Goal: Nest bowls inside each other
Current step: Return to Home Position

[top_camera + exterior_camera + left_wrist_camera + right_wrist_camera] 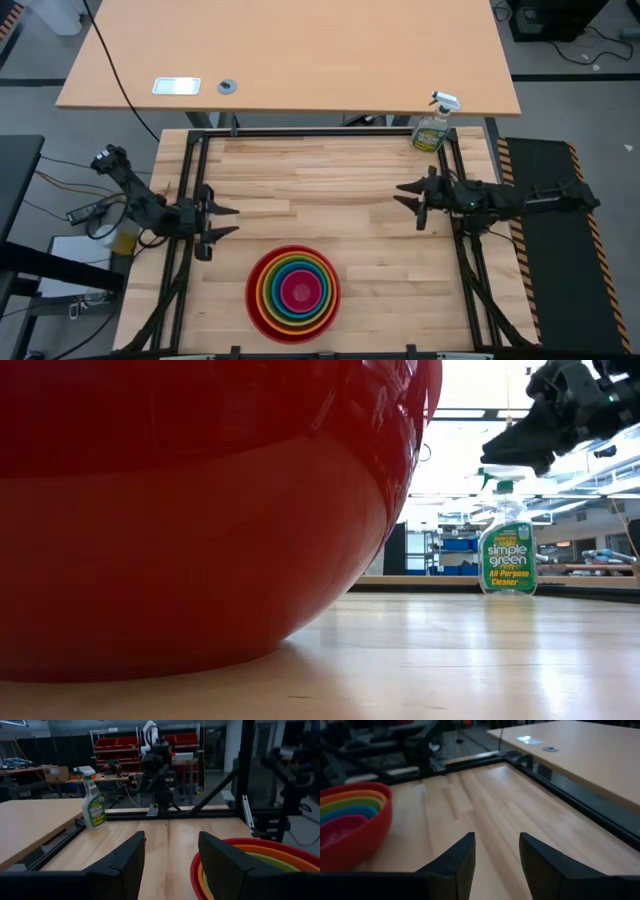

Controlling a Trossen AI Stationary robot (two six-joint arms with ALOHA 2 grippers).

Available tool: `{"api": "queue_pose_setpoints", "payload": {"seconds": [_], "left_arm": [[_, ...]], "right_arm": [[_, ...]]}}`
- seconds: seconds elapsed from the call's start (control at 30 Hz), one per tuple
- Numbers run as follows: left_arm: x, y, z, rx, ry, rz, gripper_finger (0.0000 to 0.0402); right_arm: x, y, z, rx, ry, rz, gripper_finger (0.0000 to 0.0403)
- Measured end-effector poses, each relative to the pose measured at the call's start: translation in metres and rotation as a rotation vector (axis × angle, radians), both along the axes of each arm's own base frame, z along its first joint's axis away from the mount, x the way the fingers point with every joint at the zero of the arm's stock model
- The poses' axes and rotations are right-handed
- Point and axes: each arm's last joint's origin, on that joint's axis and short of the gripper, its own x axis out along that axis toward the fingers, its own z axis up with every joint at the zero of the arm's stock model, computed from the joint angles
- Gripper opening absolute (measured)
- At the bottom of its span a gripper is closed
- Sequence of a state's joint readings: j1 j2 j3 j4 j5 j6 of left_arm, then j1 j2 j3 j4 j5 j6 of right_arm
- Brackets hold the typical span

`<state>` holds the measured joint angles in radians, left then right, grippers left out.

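Observation:
The bowls (294, 292) sit nested near the table's front edge: red outermost, then orange, green, blue, and pink (299, 289) innermost. The red bowl (190, 510) rests by its base on the wood and fills the low view. The stack also shows as bowls (350, 817) in the right wrist view and bowls (252, 865) in the left wrist view. My left gripper (228, 221) stands open at the table's left edge, clear of the bowls. At the right edge my right gripper (403, 193) is open, with nothing between its fingers.
A green spray bottle (434, 126) stands at the far right corner of the table, seen too as the bottle (507, 545). A black frame (320, 133) runs round the tabletop. A larger desk (290, 50) lies beyond. Bare wood lies between the grippers.

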<state>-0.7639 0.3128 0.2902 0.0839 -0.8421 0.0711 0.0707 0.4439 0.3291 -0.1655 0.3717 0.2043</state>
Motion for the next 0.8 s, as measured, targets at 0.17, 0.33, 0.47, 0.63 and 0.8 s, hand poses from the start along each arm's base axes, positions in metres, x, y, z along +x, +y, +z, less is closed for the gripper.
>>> {"api": "queue_pose_setpoints", "payload": {"seconds": [0.17,0.33,0.47,0.63,0.8], "left_arm": [[-0.01,0.01,-0.013,-0.055,-0.053,-0.001,0.0188],[-0.015,0.014,-0.018,-0.091,-0.087,-0.001,0.0188],[-0.014,0.013,-0.026,-0.076,-0.072,0.003,0.0188],[-0.01,0.017,-0.031,-0.071,-0.072,0.055,0.0185],[-0.004,0.021,-0.038,-0.072,-0.069,0.035,0.0158]], "right_arm": [[-0.016,-0.005,-0.013,0.024,-0.09,-0.002,0.0159],[-0.026,-0.007,-0.026,0.014,-0.143,-0.006,0.0155],[-0.031,-0.008,-0.039,0.004,-0.165,-0.016,0.0148],[-0.032,-0.011,-0.05,0.009,-0.192,-0.013,0.0134],[-0.032,-0.014,-0.05,0.044,-0.196,0.013,0.0114]]}}
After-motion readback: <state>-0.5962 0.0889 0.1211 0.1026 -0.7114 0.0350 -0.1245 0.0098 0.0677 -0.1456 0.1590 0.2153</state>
